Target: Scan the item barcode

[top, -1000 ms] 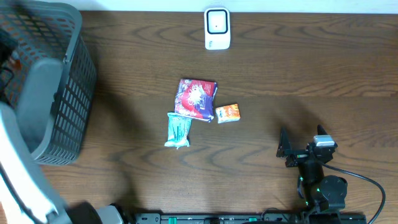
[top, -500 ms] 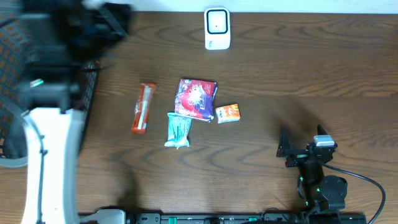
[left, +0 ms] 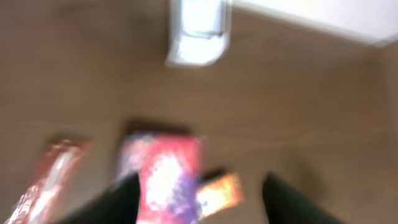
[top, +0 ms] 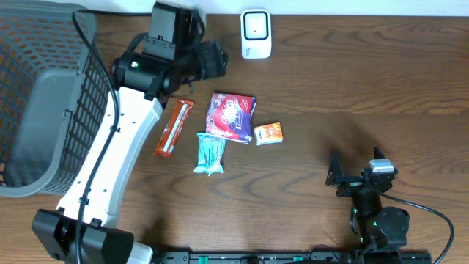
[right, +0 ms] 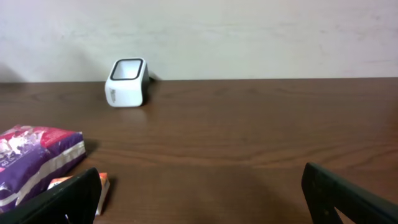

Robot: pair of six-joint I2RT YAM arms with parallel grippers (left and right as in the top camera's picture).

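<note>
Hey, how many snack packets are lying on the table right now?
4: a long red bar beside the basket, a red-purple bag in the middle, a teal packet at its lower-left corner, a small orange packet on its right. The basket could hide more.

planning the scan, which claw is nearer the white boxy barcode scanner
Left. The left claw hangs just beside the white boxy barcode scanner; the right claw sits far away on its other side.

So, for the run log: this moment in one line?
left gripper: open, empty | right gripper: open, empty | red-purple foil packet: untouched | white plastic scanner: unused
</note>
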